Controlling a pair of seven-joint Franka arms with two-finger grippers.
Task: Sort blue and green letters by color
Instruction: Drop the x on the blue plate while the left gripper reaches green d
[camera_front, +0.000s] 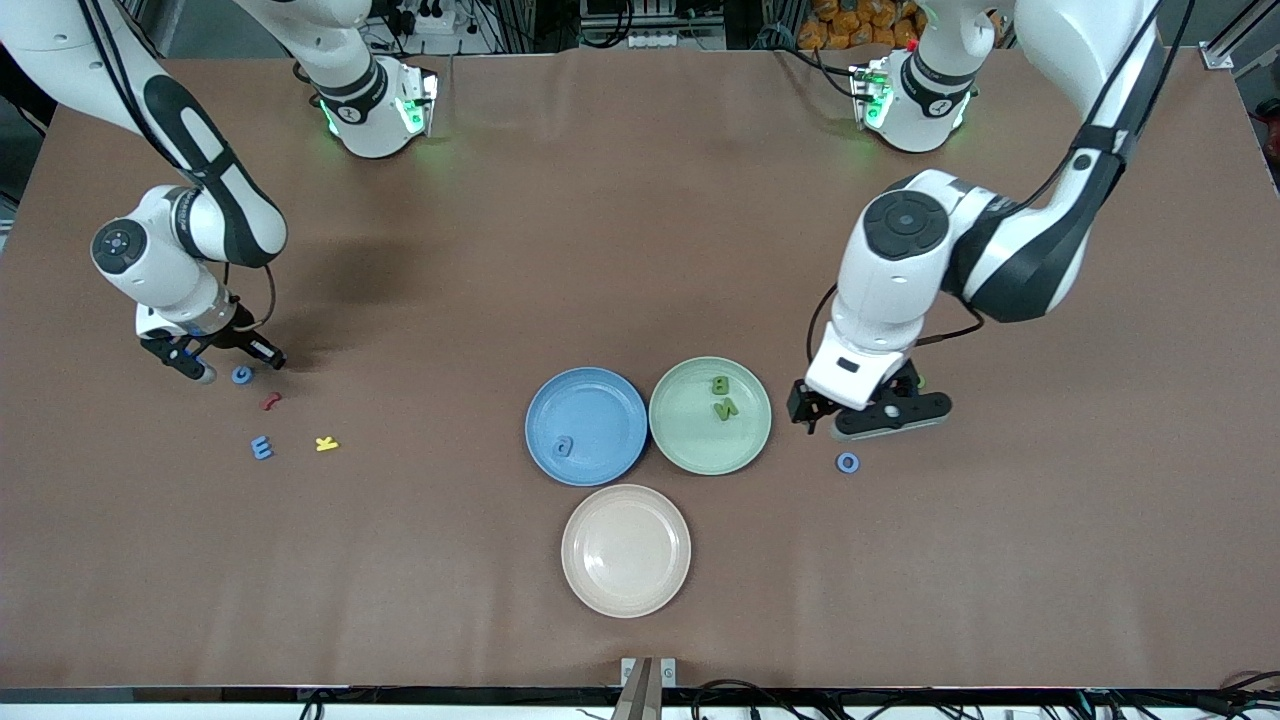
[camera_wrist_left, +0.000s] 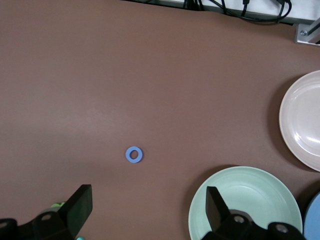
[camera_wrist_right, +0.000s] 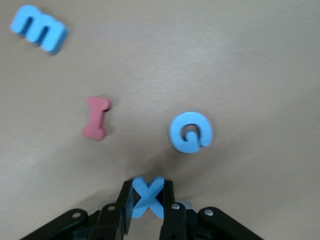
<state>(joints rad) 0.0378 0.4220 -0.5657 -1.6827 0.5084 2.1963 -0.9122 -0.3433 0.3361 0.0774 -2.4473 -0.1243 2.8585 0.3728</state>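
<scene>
Fingers of the right gripper (camera_wrist_right: 146, 210) clamping a blue X (camera_wrist_right: 147, 196) beside the blue G (camera_wrist_right: 190, 132), left gripper (camera_wrist_left: 147, 207) hanging spread wide above the blue O (camera_wrist_left: 134, 154) beside the green plate (camera_wrist_left: 260, 180)

Plates: three. One blue plate (camera_front: 540, 425), one green plate (camera_front: 680, 425), one beige plate (camera_front: 625, 550).

Blue letters: five. Blue G (camera_front: 242, 375), blue M (camera_front: 261, 447), blue O (camera_front: 847, 462), one blue piece (camera_front: 564, 446) in the blue plate, blue X (camera_wrist_right: 147, 197) pinched in the right hand (camera_wrist_right: 147, 192).

Green letters: two sure, green B (camera_front: 719, 384) and green N (camera_front: 725, 407). A green bit (camera_wrist_left: 58, 205) shows by the left hand (camera_wrist_left: 147, 200), too hidden to tell.

Red letter (camera_front: 270, 401): one. Yellow K (camera_front: 326, 444): one.

Hands: two.
</scene>
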